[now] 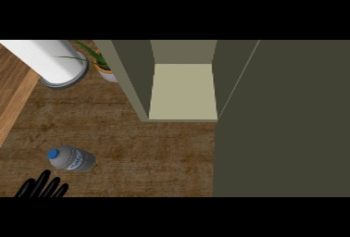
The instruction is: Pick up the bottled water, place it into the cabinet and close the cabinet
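My left hand (42, 187) shows at the lower left edge of the view, only the black fingers in sight, straight and spread apart, holding nothing. My right hand is not in view.

The bottled water (71, 159) stands on the wooden table (150, 152) just above and a little to the right of my fingertips, near them but not touching. Its blue cap points up toward me and its clear body carries a blue-marked label.

Farther ahead and well to the right of my hand is the cabinet (181, 90), its opening facing me with a pale shelf inside. Its door (287, 125) stands open, a broad dark olive panel filling the right side of the view.

Far ahead of my hand, at the top left, lies a white cylinder (51, 62) with a grey rim, and just beside it a potted plant (101, 62) with green leaves, close against the cabinet's left wall.
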Available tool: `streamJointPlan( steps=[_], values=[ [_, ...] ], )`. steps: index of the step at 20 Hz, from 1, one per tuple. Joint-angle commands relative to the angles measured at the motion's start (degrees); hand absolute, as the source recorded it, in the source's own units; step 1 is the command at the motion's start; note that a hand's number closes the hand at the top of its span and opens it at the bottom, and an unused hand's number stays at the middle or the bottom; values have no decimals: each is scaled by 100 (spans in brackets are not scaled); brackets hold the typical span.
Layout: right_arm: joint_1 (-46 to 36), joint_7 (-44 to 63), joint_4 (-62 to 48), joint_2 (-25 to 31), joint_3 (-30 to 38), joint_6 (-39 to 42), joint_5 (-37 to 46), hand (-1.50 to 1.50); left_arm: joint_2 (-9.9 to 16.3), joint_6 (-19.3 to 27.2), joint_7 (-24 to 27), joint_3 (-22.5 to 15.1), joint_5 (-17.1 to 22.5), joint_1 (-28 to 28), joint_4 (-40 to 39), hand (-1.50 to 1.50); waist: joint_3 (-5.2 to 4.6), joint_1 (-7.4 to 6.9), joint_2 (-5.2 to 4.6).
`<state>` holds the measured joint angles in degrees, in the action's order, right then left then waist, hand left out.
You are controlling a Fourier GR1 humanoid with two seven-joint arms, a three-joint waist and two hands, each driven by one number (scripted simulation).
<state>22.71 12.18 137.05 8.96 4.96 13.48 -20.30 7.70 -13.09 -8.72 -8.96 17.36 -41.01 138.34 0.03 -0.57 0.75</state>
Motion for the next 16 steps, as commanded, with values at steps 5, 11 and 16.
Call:
streamJointPlan(
  steps=[5,11,16],
  values=[
    [507,166,884,-94,97,101,-801,-150,-17,263,-45,630,526,-404,1357,-150,3,65,8],
    [777,271,1084,90,394,268,-1130,-150,52,20,440,1342,781,-315,504,-150,-10,88,-15],
    [1032,79,1229,59,575,391,-1343,-150,199,121,116,1760,793,-22,167,-150,-8,190,-38]
  ],
)
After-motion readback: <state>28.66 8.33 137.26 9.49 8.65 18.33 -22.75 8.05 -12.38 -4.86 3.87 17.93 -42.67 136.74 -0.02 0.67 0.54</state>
